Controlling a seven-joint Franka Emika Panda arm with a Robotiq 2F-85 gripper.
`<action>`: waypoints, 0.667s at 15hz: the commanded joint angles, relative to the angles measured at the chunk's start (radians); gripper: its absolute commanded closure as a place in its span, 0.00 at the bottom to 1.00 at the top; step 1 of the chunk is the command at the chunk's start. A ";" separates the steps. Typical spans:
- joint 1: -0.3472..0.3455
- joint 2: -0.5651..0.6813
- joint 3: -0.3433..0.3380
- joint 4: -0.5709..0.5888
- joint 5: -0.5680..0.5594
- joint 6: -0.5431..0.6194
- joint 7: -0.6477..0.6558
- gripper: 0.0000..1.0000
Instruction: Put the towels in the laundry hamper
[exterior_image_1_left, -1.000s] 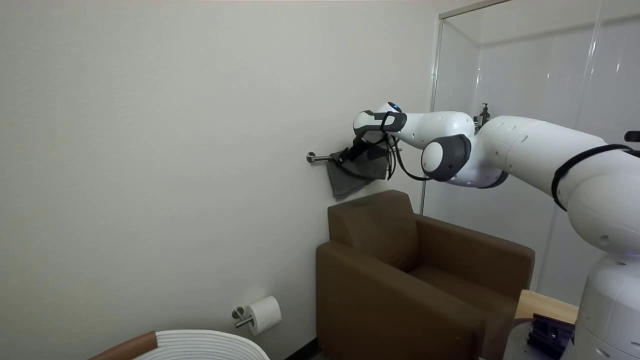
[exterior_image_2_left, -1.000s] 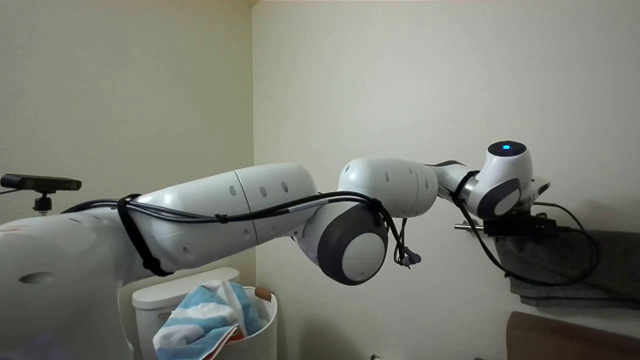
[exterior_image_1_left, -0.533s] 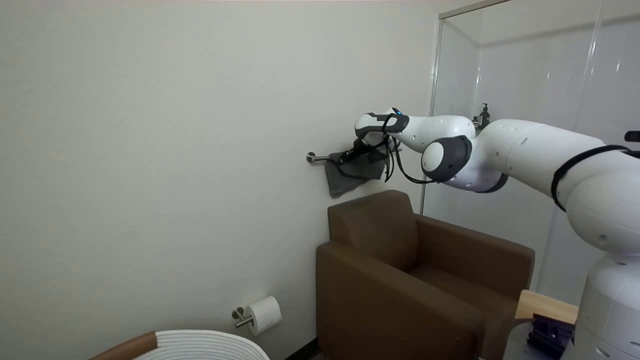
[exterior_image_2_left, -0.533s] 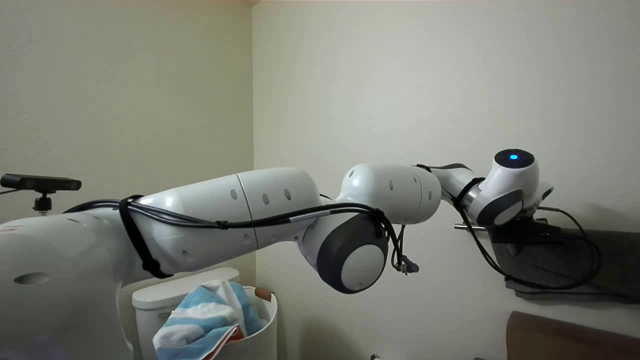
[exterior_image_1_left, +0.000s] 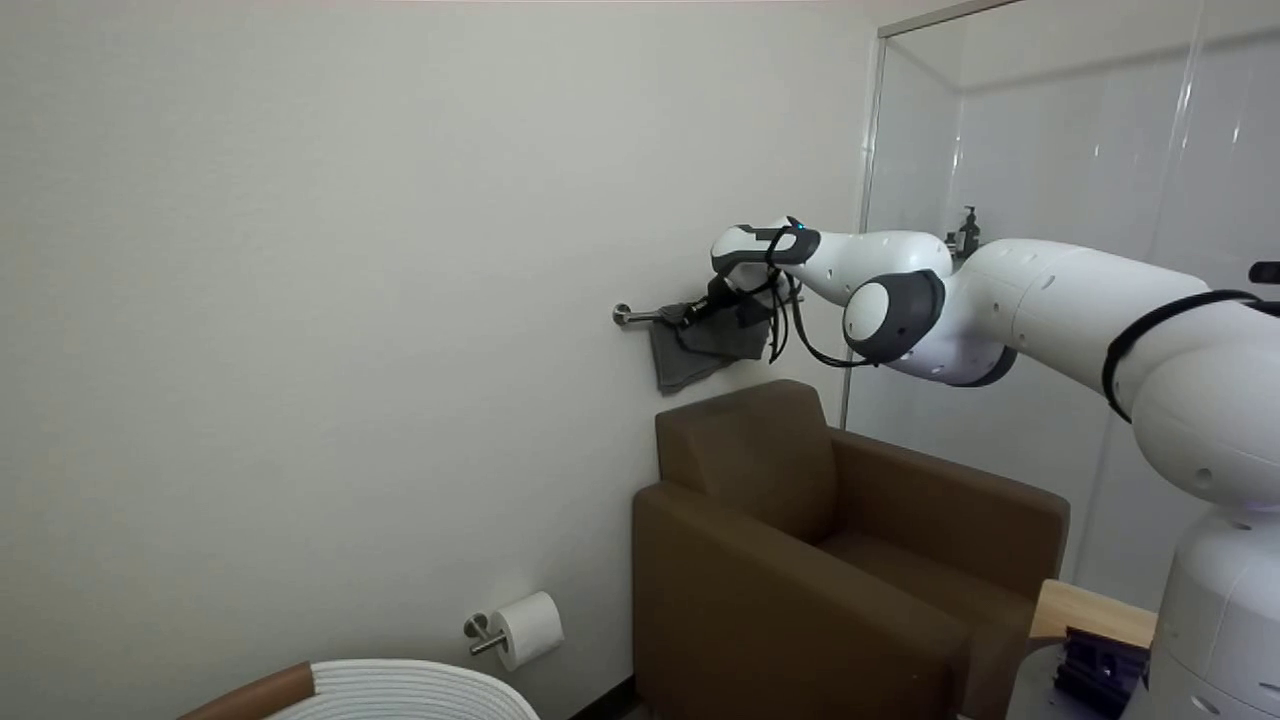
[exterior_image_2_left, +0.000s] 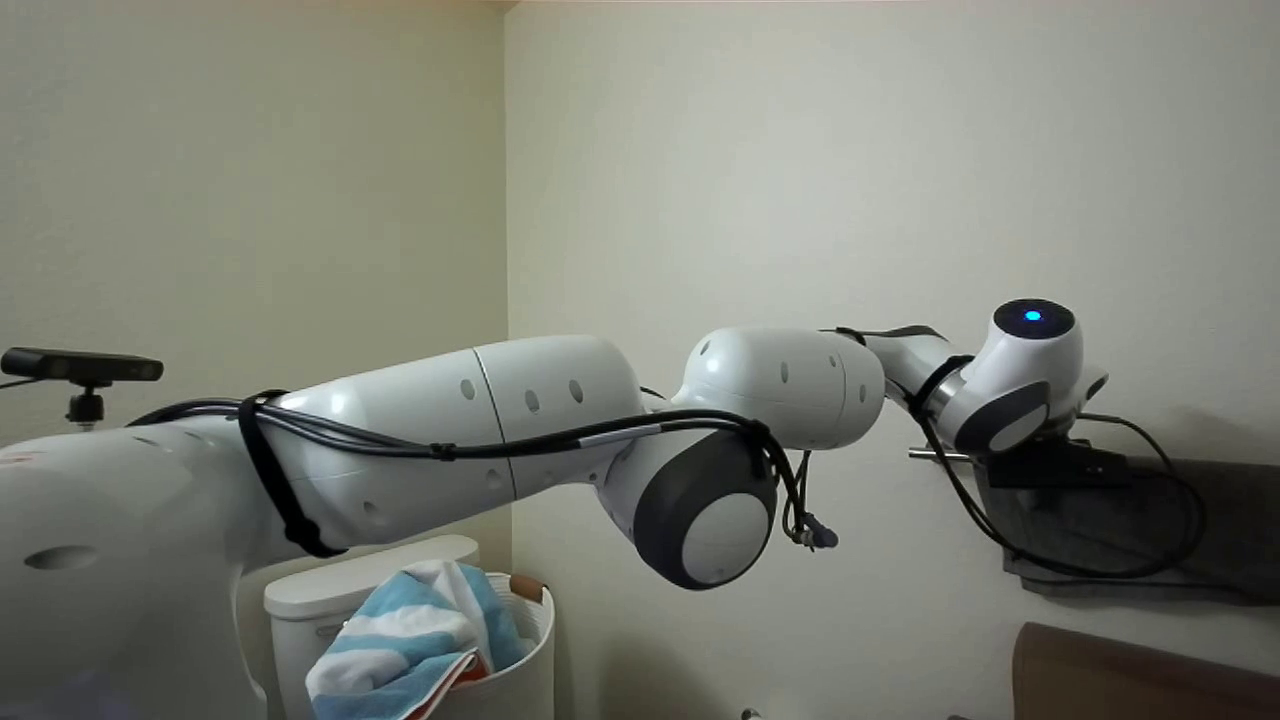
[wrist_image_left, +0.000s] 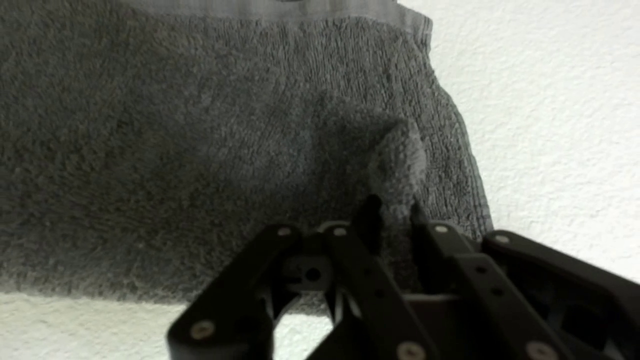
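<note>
Wrist view, lower ctr-rt: jaws of the gripper (wrist_image_left: 395, 212) pinch a raised fold of the grey towel (wrist_image_left: 200, 125); dk, fuzzy pile, paler flat hem along top, cut by left edge. In an exterior view it hangs mid-frame at the bar (exterior_image_1_left: 645, 317), partly hidden; black gripper hard to make out vs. dk cloth. Lower left in an exterior view: striped towel (exterior_image_2_left: 400, 635), blue/white w/ orange trim, heaped over rim of white hamper (exterior_image_2_left: 525, 685); btms of both cut off.

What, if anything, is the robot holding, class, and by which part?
The dark grey towel: the jaws pinch a raised fold near one edge.
</note>
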 joint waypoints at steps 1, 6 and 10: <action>0.001 -0.004 0.010 0.000 0.026 0.016 -0.055 0.92; 0.048 -0.062 -0.090 0.004 -0.055 -0.109 0.044 0.91; 0.126 -0.135 -0.237 0.008 -0.175 -0.142 0.166 0.92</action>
